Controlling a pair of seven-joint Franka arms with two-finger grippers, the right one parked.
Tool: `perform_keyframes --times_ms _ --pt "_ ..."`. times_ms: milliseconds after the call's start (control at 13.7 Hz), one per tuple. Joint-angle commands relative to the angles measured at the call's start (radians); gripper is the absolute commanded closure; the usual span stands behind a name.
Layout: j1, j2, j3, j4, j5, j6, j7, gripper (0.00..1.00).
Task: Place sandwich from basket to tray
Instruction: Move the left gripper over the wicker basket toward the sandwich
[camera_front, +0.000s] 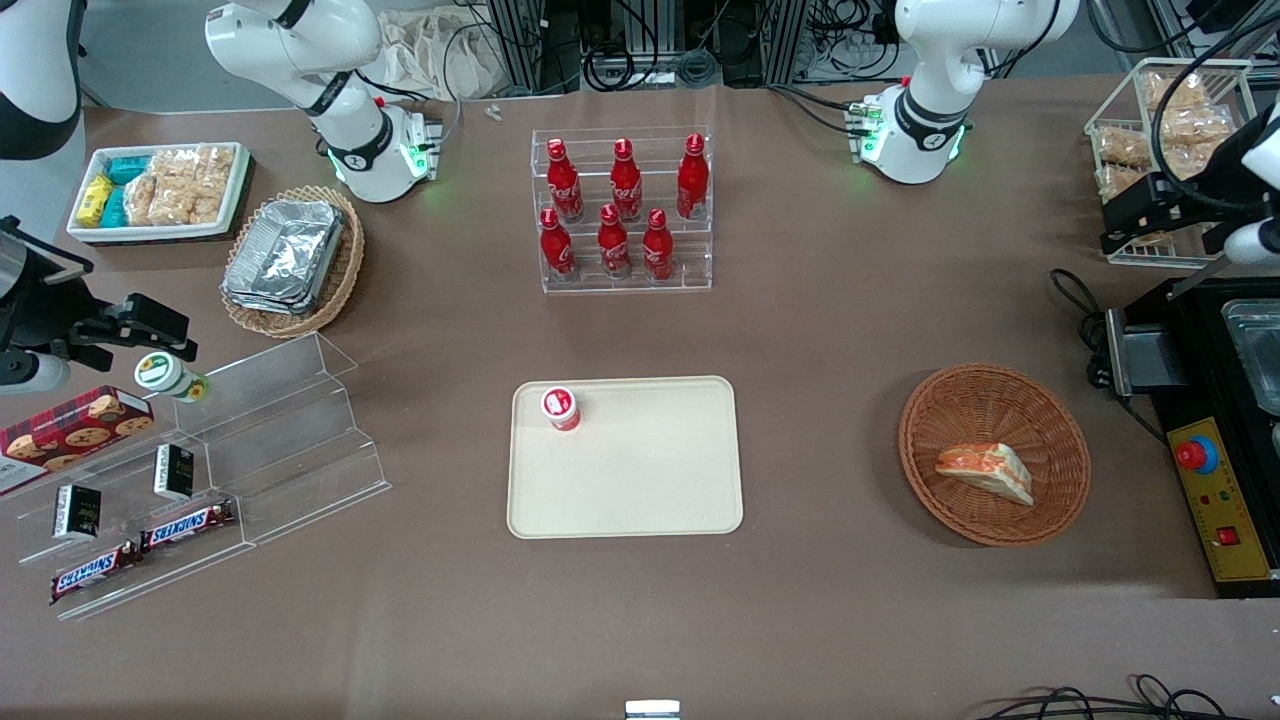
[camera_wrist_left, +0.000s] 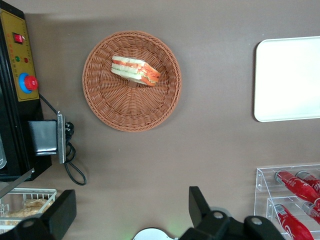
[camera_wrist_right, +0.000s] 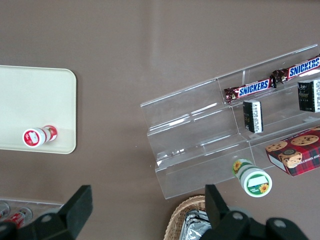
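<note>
Hand (camera_wrist_left: 127, 212) released, high above basket (camera_front: 1040, 500); sandwich (camera_front: 985, 472) in basket looks light, soft, wrap slippery: grip gently across its 2 bread faces.

The small triangular wrapped sandwich (camera_front: 985, 472) lies in the round reddish-brown wicker basket (camera_front: 960, 400), toward the working arm's end of the table. The cream rectangular tray (camera_front: 650, 480) sits at the front frame's lower centre, nearer the camera than the clear rack of red bottles (camera_front: 625, 210) at upper centre. A small red-and-white cup (camera_front: 561, 408) stands in one upper corner of the tray. The left gripper (camera_wrist_left: 131, 202), fingers spread, hangs above the table — farther from the camera than the basket.
</note>
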Motion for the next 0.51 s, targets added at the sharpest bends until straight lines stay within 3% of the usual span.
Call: perform_keyframes --times_ms 0,438 --pt "-0.016 -0.003 0.008 -0.001 -0.005 0.005 0.012 0.00" --pt "-0.016 0.004 0.008 -0.007 0.035 0.007 -0.012 0.00"
